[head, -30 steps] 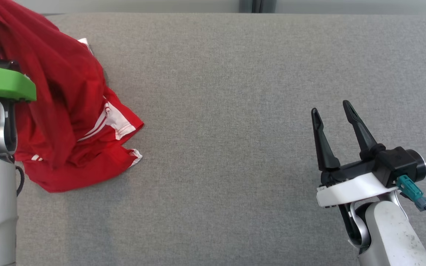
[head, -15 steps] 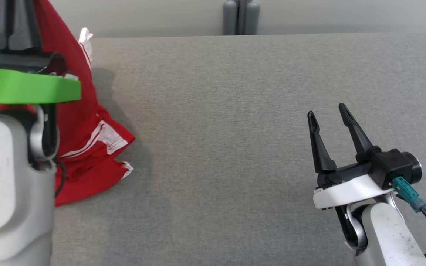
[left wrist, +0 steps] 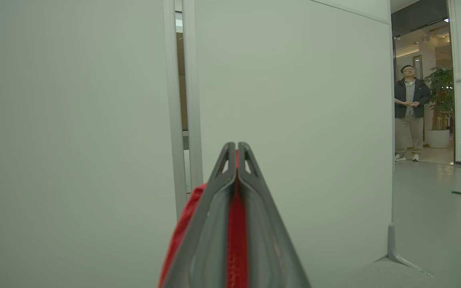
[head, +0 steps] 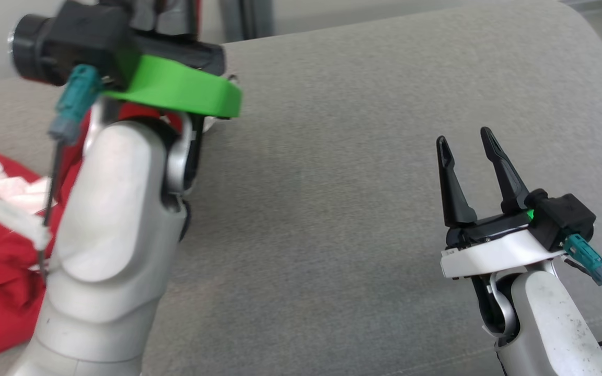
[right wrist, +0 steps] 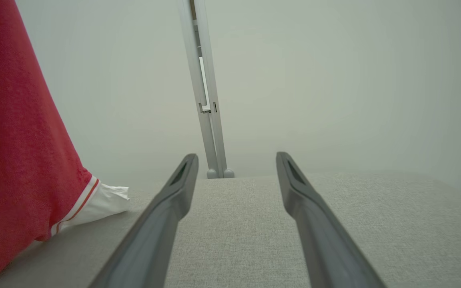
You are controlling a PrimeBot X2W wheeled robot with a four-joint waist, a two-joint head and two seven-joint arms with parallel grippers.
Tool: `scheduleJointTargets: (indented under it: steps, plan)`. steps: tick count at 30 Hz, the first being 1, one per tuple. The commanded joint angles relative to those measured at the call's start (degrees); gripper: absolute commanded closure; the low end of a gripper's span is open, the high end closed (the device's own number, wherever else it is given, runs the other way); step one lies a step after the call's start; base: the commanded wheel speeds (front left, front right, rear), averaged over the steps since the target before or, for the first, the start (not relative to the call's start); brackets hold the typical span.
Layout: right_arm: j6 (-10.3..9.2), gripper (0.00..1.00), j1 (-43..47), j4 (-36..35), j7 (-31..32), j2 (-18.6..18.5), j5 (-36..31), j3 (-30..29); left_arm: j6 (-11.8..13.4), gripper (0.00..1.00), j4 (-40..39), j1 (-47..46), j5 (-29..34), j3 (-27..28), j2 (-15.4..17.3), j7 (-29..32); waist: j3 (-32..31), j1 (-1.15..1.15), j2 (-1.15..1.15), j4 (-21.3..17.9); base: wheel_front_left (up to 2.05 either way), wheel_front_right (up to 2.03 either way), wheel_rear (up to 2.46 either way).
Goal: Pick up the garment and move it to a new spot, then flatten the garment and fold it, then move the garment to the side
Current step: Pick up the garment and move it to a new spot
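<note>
My left jaws, held high over the grey counter, are clamped together on a strip of the red garment, the cloth pinched between the two dark fingers in the left wrist view. From that grip the garment hangs down at my left side. Its white-trimmed hem touches the counter in the right wrist view, and more red cloth shows at the lower left of the head view, partly behind my pale left forearm. My right jaws stand apart and hold nothing, hovering over bare counter at the lower right, well apart from the garment. Beyond a pale partition, a person stands in a doorway beside a potted plant.
</note>
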Motion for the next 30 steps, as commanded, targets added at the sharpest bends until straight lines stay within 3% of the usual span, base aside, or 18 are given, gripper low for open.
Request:
scheduleJointTargets:
  steps: [1,5,8,14,17,18,19,20,26,30]
  plan:
    - [0.03,0.00,-1.0,0.0,-0.2,0.0,0.7,0.1,0.6,1.00,1.4,-1.9,-0.2,-1.4,-0.3,-0.9,3.4,0.00,0.00,-6.8,0.00,0.00,0.00]
    - [0.03,0.00,-1.6,0.2,-0.2,0.0,2.3,0.7,2.7,1.00,6.3,-6.0,-3.4,-6.0,-0.8,-3.7,4.7,0.00,0.00,-11.1,0.00,0.00,0.00]
    - [0.02,0.00,-2.3,0.5,-0.2,0.0,3.6,1.6,6.4,1.00,10.0,-11.1,-7.9,-10.1,-0.8,-6.7,5.5,0.00,0.00,-14.8,0.00,0.00,0.00]
    - [0.02,0.00,-2.9,0.9,-0.2,0.0,5.3,2.8,12.4,1.00,14.3,-20.2,-15.8,-17.0,-0.7,-10.0,6.4,0.00,0.00,-18.8,0.00,0.00,0.00]
    - [0.03,0.00,-3.0,1.0,-0.2,0.0,5.8,3.2,13.8,1.00,15.8,-22.6,-19.5,-20.9,-0.8,-10.3,6.7,0.00,0.00,-19.7,0.00,0.00,0.00]
    - [0.02,0.00,-3.0,1.0,-0.2,0.0,5.8,3.2,14.0,0.87,17.3,-22.9,-20.7,-23.1,-0.7,-10.2,6.7,0.00,0.00,-19.8,0.00,0.00,0.00]
    - [0.02,0.00,-3.0,1.0,-0.2,0.0,5.8,3.2,14.0,0.31,18.8,-22.9,-21.4,-25.2,-0.7,-10.2,6.7,0.00,0.00,-19.8,0.00,0.00,0.00]
    - [0.02,0.00,-2.9,1.1,-0.2,0.0,5.9,3.1,13.5,0.00,20.3,-23.0,-22.7,-27.5,-0.7,-10.2,6.7,0.00,0.00,-19.8,0.00,0.00,0.00]
    - [0.02,0.00,-2.6,1.1,-0.2,0.0,5.2,2.3,11.1,0.00,26.9,-20.2,-28.7,-37.3,-0.8,-10.2,6.1,0.00,0.00,-16.9,0.00,0.00,0.00]
    - [0.03,0.00,-2.0,0.9,-0.2,0.0,3.8,1.5,11.5,0.00,28.1,-18.0,-30.6,-38.3,-0.8,-10.3,4.7,0.00,0.00,-13.1,0.00,0.00,0.00]
